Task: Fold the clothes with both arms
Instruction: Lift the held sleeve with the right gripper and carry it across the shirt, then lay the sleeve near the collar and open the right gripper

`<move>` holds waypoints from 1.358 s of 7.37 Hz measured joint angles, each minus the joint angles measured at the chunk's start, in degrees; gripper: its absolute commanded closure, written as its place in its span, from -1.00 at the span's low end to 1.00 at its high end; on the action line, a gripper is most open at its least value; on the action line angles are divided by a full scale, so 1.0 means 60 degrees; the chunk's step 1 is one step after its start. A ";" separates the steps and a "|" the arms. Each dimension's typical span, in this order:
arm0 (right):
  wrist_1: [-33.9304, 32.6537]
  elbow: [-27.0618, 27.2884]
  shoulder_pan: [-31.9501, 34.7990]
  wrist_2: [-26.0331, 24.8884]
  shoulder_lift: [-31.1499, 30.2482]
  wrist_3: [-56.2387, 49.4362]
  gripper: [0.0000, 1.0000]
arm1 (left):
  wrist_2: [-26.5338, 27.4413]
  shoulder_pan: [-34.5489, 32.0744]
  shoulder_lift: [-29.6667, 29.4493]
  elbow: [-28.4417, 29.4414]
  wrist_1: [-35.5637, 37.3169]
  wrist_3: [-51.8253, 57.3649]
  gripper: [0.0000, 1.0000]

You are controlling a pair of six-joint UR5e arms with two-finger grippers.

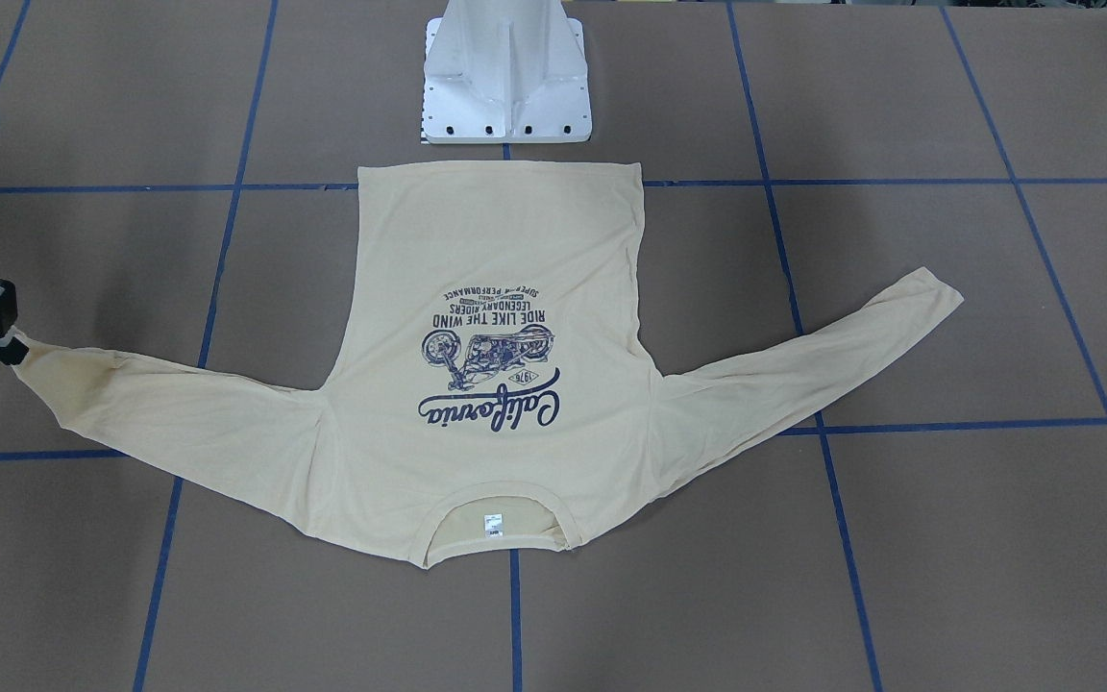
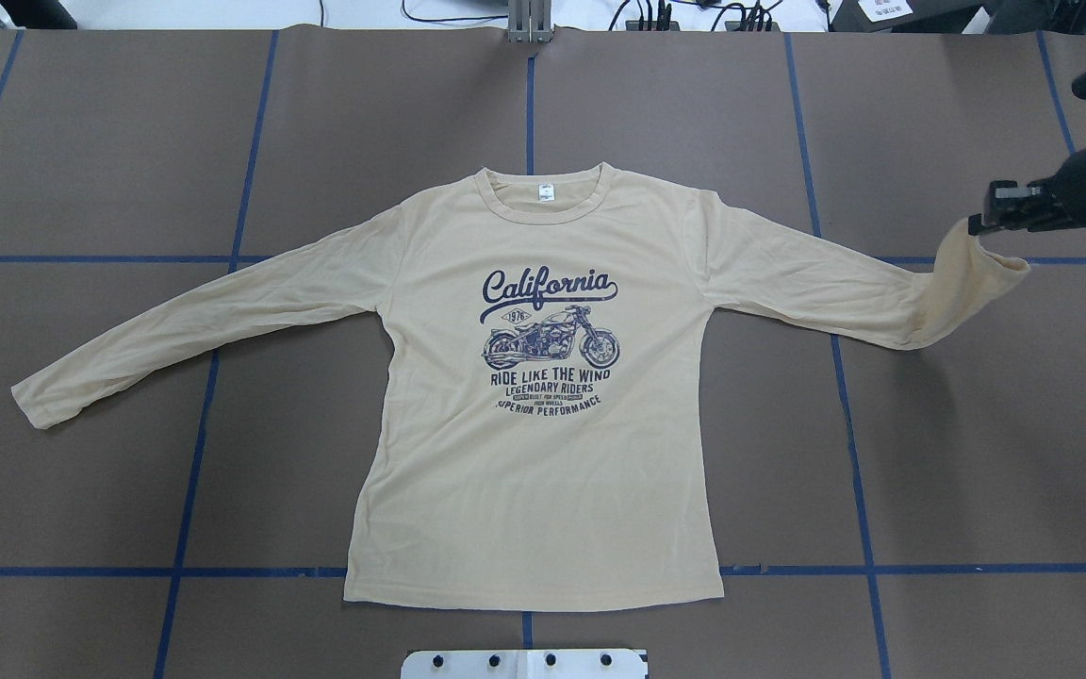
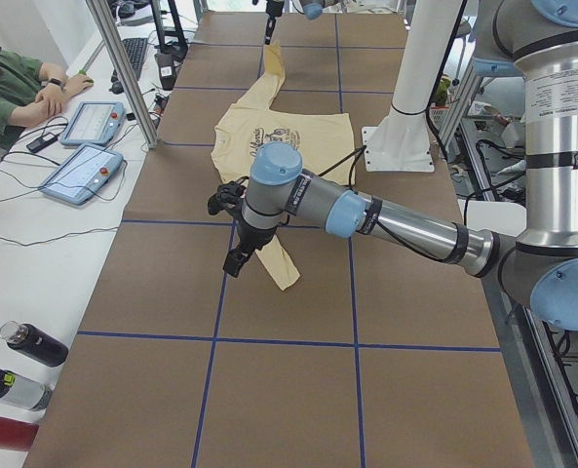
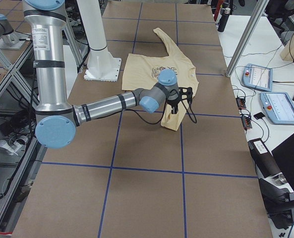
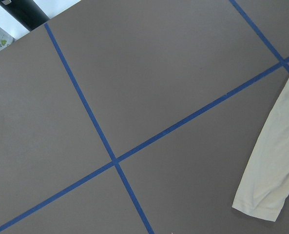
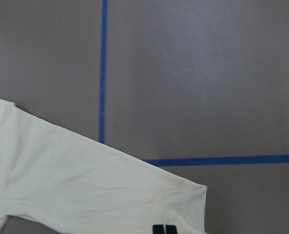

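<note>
The cream-yellow long-sleeved T-shirt (image 2: 543, 443) lies flat in the middle of the table with its navy "California" print (image 2: 548, 330) facing up and its collar away from the robot. My right gripper (image 2: 979, 226) is shut on the cuff of the shirt's right-hand sleeve (image 2: 967, 283) and holds it lifted off the table; it also shows in the front-facing view (image 1: 12, 350) and the right wrist view (image 6: 163, 229). The other sleeve (image 2: 175, 330) lies flat. My left gripper (image 3: 235, 261) hangs high over that sleeve's cuff (image 5: 266, 195); I cannot tell if it is open or shut.
The white pedestal base (image 1: 505, 86) stands at the robot's edge, just behind the shirt's hem. Blue tape lines (image 2: 194, 443) cross the brown table. An operator (image 3: 6, 83), control tablets (image 3: 79, 171) and bottles (image 3: 30, 343) are along the far side bench.
</note>
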 measured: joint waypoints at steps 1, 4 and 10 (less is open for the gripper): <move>-0.1029 0.0182 -0.0385 -0.0313 0.1061 0.0655 1.00 | 0.0000 0.0000 -0.0012 0.0034 -0.0002 0.0000 -1.00; -0.3743 -0.0289 -0.2351 -0.2607 0.4776 0.3164 1.00 | 0.0000 0.0000 -0.0046 0.0144 -0.0014 0.0000 -1.00; -0.3980 -0.6231 -0.4940 -0.5905 1.0652 0.5732 0.06 | 0.0000 0.0010 -0.0050 0.0342 -0.0014 0.0002 -1.00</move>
